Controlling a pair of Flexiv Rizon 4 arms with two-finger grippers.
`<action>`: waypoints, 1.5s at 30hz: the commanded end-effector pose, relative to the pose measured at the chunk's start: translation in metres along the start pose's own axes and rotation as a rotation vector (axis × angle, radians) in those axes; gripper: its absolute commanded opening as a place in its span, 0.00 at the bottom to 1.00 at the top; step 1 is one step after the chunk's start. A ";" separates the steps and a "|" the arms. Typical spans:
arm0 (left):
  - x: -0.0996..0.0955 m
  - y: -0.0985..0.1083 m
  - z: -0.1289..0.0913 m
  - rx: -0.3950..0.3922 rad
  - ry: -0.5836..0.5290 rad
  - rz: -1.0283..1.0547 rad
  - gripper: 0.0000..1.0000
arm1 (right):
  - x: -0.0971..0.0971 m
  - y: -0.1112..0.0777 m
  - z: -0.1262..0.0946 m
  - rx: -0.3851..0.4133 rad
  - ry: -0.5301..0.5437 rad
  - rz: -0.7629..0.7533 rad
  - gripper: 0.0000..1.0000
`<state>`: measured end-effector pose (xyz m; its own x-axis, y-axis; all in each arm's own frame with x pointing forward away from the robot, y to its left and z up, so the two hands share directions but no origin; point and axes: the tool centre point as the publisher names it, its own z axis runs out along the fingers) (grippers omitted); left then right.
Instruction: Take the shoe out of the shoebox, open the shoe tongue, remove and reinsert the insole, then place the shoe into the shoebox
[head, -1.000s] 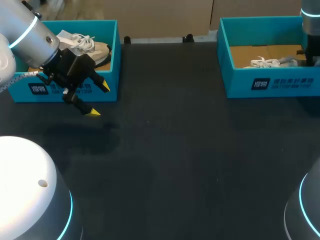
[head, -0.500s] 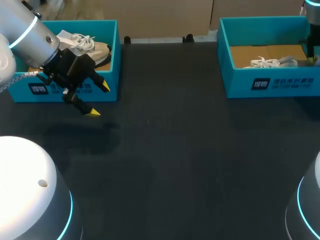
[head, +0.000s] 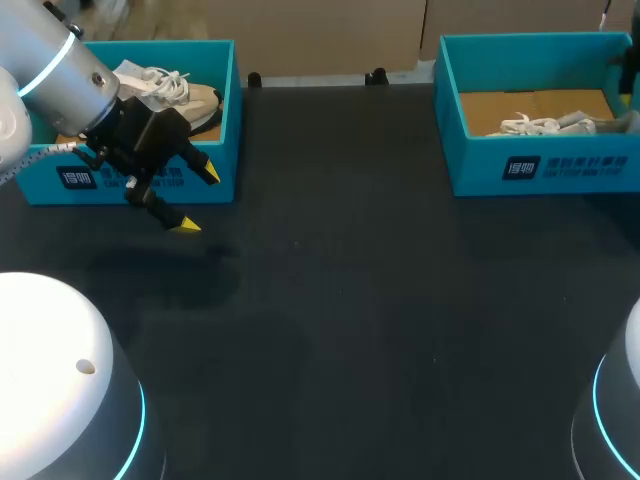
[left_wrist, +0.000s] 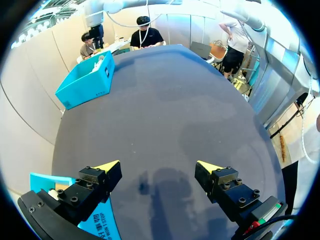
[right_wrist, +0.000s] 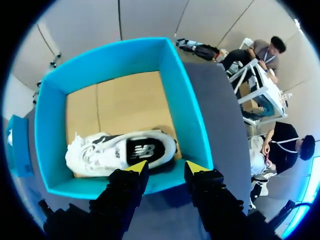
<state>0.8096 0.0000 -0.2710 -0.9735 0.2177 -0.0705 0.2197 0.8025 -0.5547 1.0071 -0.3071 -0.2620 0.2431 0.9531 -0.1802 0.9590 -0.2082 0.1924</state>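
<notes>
Desk (head: 380, 300): dark, matte surface, carrying two boxes well apart.

Item 1: white lace-up sneaker with a black insole (right_wrist: 120, 152). It lies flat on the brown cardboard floor of the teal open-topped shoebox (right_wrist: 185, 100) at the far right of the desk, close along one wall, opening upward and laces bunched at one end. In the head view the same sneaker (head: 545, 124) shows as white laces and a grey part behind the shoebox's front wall (head: 540, 165).

Item 2: second teal open box (head: 228, 120), far left of the desk, holding a beige shoe with white laces (head: 175, 95).

Item 3: right pincer (right_wrist: 166, 168), above the shoebox wall nearest the white sneaker. Yellow tips are spread, with nothing between them and touching nothing.

Item 4: left pincer (head: 198, 200), hanging above the desk just in front of the second box's near right corner. Its fingers are spread wide (left_wrist: 159, 166) and it grips nothing.

Obstructions: the shoebox wall stands between the right pincer and the white sneaker.
</notes>
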 end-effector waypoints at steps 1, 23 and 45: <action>0.000 0.000 0.000 -0.003 0.001 0.001 1.00 | 0.003 -0.021 -0.021 -0.031 0.017 -0.015 0.47; -0.005 0.001 -0.006 -0.015 0.010 0.042 1.00 | 0.018 -0.062 -0.030 0.005 0.038 0.016 1.00; -0.050 0.053 -0.068 -0.241 0.251 0.668 1.00 | 0.018 -0.062 -0.030 0.005 0.038 0.016 1.00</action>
<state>0.8665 0.0675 -0.2460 -0.6475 0.7352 -0.2006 0.7580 0.5943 -0.2688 0.9480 -0.2709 -0.2484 0.2530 0.9572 -0.1405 0.9558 -0.2247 0.1898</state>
